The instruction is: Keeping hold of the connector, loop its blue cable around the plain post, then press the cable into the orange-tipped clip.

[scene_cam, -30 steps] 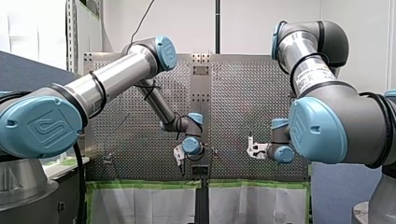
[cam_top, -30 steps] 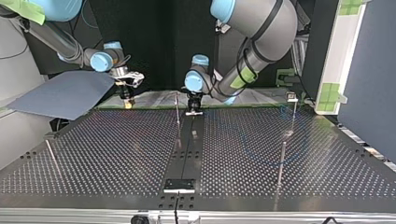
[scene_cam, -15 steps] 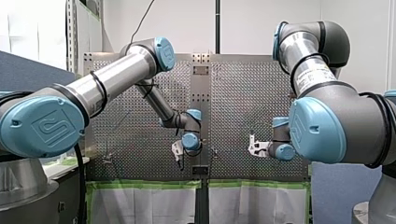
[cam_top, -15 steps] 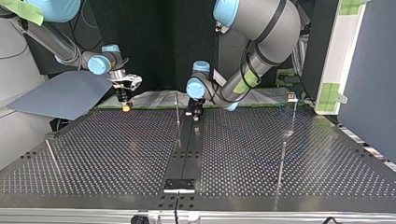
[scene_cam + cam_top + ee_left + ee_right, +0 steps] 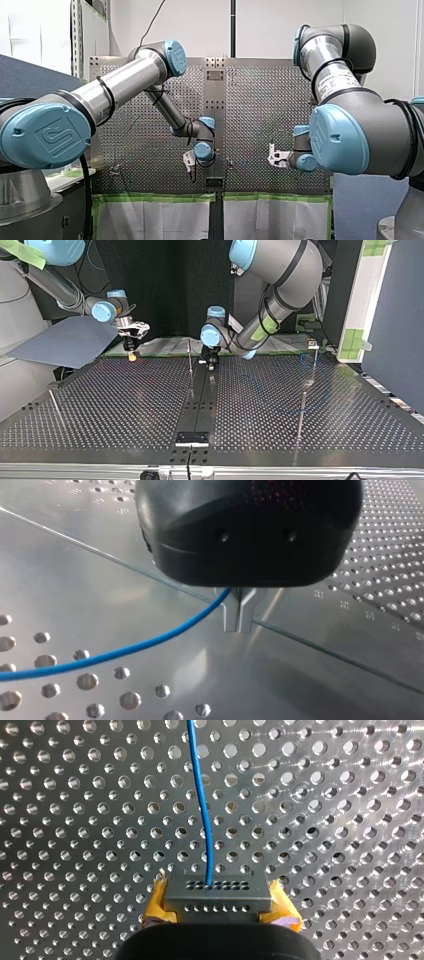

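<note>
our right gripper (image 5: 218, 909) has its yellow pads (image 5: 157, 902) closed on the two ends of the grey connector (image 5: 218, 892), which sits squarely between them with its rows of small holes facing ahead. the blue cable (image 5: 202, 810) leaves the connector's front face and runs straight ahead over the perforated table (image 5: 75, 820). in the top view this gripper hangs near the table's far edge at the view's left, fingers pointing down

our left gripper (image 5: 239, 625) has its metal fingers (image 5: 232, 615) pressed tight together. the cable runs in between them just under the gripper's black body, so we read it as nipped there. from the fingers it sweeps away to one side in a shallow curve across the table. in the top view that gripper stands at the table's far edge near the middle, just beside a thin upright rod (image 5: 190, 360). the two grippers are well apart, with the rod between them
</note>
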